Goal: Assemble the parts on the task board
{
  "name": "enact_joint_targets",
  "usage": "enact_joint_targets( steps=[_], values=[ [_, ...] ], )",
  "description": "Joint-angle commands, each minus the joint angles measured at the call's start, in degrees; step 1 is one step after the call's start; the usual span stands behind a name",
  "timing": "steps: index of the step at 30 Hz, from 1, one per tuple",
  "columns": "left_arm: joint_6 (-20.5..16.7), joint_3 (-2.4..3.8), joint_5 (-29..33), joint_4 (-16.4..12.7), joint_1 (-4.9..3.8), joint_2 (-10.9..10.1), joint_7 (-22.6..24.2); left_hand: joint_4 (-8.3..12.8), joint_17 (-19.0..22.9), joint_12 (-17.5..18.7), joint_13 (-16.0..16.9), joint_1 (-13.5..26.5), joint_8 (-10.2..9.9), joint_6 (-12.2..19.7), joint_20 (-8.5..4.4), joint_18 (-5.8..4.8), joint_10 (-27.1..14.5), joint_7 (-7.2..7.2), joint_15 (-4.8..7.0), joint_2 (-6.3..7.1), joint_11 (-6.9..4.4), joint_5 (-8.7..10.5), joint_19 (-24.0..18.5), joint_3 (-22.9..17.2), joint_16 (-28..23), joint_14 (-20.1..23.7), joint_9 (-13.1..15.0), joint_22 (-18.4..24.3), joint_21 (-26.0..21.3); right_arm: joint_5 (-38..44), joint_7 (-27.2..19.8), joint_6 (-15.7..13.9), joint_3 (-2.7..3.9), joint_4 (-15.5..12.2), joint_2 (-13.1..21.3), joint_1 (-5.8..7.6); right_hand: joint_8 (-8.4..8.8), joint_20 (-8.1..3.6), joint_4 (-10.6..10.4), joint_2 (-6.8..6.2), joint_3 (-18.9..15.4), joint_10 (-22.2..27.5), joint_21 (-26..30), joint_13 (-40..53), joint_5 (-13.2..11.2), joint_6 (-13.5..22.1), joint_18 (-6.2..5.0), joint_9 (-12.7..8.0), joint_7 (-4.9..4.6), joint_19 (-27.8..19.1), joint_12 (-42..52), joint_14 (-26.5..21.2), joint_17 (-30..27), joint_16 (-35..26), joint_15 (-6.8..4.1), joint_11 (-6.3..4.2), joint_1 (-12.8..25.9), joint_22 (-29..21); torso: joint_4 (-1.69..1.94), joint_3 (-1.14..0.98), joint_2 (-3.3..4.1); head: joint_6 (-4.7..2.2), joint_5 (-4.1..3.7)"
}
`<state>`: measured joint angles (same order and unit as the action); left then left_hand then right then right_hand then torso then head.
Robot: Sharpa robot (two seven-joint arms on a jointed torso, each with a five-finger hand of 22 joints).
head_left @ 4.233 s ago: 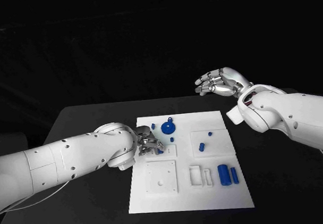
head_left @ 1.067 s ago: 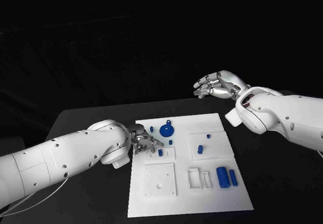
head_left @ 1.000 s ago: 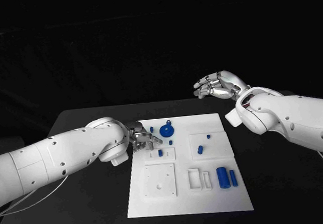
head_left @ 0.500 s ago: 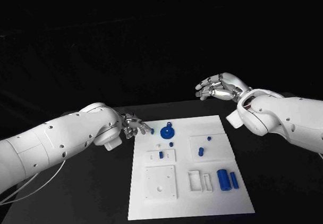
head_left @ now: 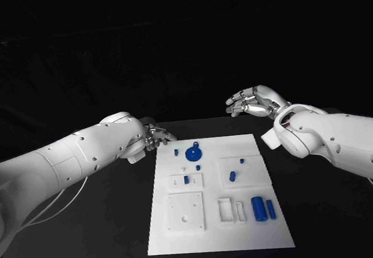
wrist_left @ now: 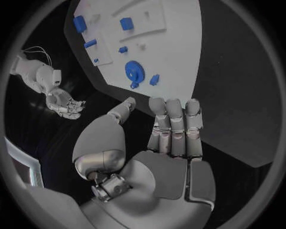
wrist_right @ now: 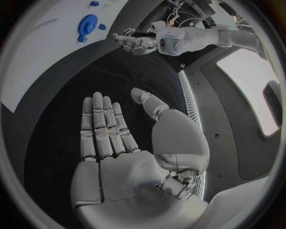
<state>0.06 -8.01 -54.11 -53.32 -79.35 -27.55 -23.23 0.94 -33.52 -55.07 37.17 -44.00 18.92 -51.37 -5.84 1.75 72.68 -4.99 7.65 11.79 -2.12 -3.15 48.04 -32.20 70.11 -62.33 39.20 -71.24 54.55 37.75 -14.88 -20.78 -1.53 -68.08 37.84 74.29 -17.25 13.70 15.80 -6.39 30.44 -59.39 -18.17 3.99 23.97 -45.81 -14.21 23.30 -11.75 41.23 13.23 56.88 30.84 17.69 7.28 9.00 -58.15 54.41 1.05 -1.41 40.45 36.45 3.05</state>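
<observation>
Task board (head_left: 215,224) sits mid-worktop with blue parts (head_left: 262,207) scattered, some seated, several apparently unplaced; left hand (head_left: 156,136) and right hand (head_left: 252,102) hover empty, fingers spread.

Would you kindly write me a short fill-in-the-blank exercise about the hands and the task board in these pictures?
1. Both the left hand and the right hand hold ____.
2. The task board is coloured ____.
3. The round gear on the board is coloured ____.
4. The left hand hovers off the board's ____ far corner.

Missing words: nothing; white; blue; left
</observation>
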Motion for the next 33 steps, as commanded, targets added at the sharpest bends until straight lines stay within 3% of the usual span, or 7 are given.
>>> enact_joint_targets(
  steps=[1, 7, 9, 25, 33],
  values=[
    [1.28, 0.01, -1.74, 1.63, 0.29, 1.02, 1.78, -0.69, 0.11, -0.15, -0.02, 0.17, -0.44, 0.62, -7.03, -0.28, 0.03, -0.03, -0.29, 0.89, 0.59, 0.34, 0.44, -0.02, 0.34, -0.17, -0.16, -0.12, -0.23, -0.13, -0.34, 0.67, 0.03, -0.28, -0.01, 0.01, -0.27, -0.08, -0.1, -0.02, -0.38, -0.33, 0.24, -0.03, 0.19, 0.27, -0.77, -0.09, -0.18, -0.4, -0.23, -0.06, -0.07, -0.31, 0.16, 0.05, 0.36, 0.05, -0.1, -0.03, 0.06, -0.09, 0.01],
    [2.03, 0.01, -1.78, 3.71, 0.55, 2.25, 2.15, -1.81, 0.23, -0.24, 0.02, 0.51, -0.52, 0.98, -6.91, -0.19, -0.1, -0.16, -0.4, 1.44, 0.71, 0.34, 0.38, -0.07, 0.42, -0.06, -0.32, -0.23, -0.25, -0.13, -0.35, 0.62, 0.03, -0.47, 0.06, 0.02, -0.27, -0.07, -0.1, -0.01, -0.4, -0.34, 0.25, -0.03, 0.21, 0.27, -0.77, -0.1, -0.19, -0.4, -0.25, -0.05, -0.07, -0.32, 0.16, 0.05, 0.37, 0.06, -0.21, -0.04, 0.12, -0.13, 0.04],
    [2.28, 0.01, -1.8, 4.43, 0.71, 2.62, 2.46, -2.02, 0.26, -0.26, 0.02, 0.53, -0.52, 1.02, -6.89, -0.16, -0.12, -0.17, -0.42, 1.38, 0.73, 0.33, 0.37, -0.1, 0.45, -0.04, -0.34, -0.25, -0.25, -0.13, -0.36, 0.59, 0.03, -0.63, 0.16, 0.03, -0.27, -0.07, -0.1, -0.01, -0.41, -0.35, 0.25, -0.03, 0.22, 0.27, -0.77, -0.1, -0.19, -0.4, -0.26, -0.05, -0.08, -0.32, 0.16, 0.05, 0.37, 0.06, -0.14, -0.08, 0.13, -0.18, -0.27],
    [3.77, -0.01, -1.25, 8.88, 2.6, 5.55, 4.37, -1.47, 0.46, -0.58, 0.13, -0.68, -0.2, 0.91, -6.73, -0.02, -0.22, -0.16, -0.44, -0.63, 0.72, 0.31, 0.15, 1.01, 0.8, 0.07, -0.52, -0.66, -0.15, -0.12, -0.42, 0.27, 0.03, -0.58, -0.29, 0.05, -0.28, -0.06, -0.01, 0.09, -0.4, -0.44, 0.28, -0.03, 0.14, 0.28, -0.78, -0.15, -0.19, -0.44, -0.42, -0.08, -0.1, -0.37, 0.17, 0.04, 0.17, 0.12, -0.21, -0.07, 0.08, 0.07, 0.0],
    [4.25, -0.02, -1.02, 9.7, 3.13, 6.06, 4.63, -0.81, 0.61, -0.65, 0.11, -1.14, -0.14, 0.96, -6.7, 0.03, -0.33, -0.16, -0.45, -1.51, 0.73, 0.29, 0.04, 1.84, 0.91, 0.17, -0.71, -0.8, -0.2, -0.12, -0.55, 0.19, 0.03, -0.67, -0.29, 0.07, -0.29, -0.05, -0.01, 0.08, -0.42, -0.48, 0.3, -0.02, 0.09, 0.27, -0.77, -0.16, -0.19, -0.47, -0.46, -0.11, -0.11, -0.39, 0.18, 0.04, 0.16, 0.13, -0.02, -0.08, 0.08, 0.23, -0.21]
  ],
)
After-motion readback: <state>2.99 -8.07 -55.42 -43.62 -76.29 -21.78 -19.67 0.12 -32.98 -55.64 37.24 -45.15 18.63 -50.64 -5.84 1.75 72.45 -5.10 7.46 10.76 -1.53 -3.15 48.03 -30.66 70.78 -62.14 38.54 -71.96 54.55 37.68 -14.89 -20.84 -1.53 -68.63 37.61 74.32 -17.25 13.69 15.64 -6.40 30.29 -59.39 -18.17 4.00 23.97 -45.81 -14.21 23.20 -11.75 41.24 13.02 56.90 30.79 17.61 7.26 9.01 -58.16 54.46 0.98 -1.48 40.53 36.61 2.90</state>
